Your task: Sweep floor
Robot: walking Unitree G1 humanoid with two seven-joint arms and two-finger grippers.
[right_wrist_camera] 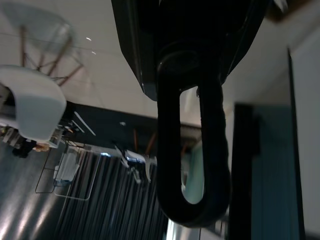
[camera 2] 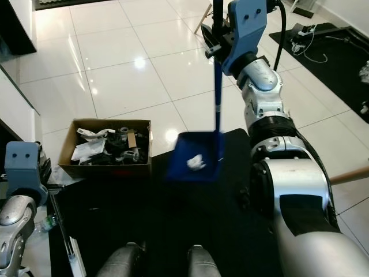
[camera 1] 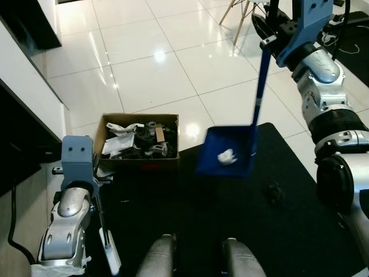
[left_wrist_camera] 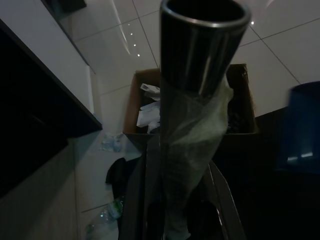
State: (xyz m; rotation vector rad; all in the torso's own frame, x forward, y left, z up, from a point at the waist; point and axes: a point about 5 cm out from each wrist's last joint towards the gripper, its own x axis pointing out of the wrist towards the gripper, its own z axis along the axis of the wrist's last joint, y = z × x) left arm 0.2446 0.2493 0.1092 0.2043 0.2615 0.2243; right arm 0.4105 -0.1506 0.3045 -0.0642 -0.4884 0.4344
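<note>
Dustpan, blue plastic, long-handled (camera 1: 226,151): carried in my right pincer (camera 1: 271,41), clenched on its handle, beside open cardboard box of rubbish (camera 1: 140,140). White crumpled scrap (camera 1: 226,156) collected; tipping into box outstanding.

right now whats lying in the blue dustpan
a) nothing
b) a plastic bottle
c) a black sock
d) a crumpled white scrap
d: the blue dustpan, hanging by its long handle from the right gripper beside the cardboard box, holds a small crumpled white scrap.
</note>
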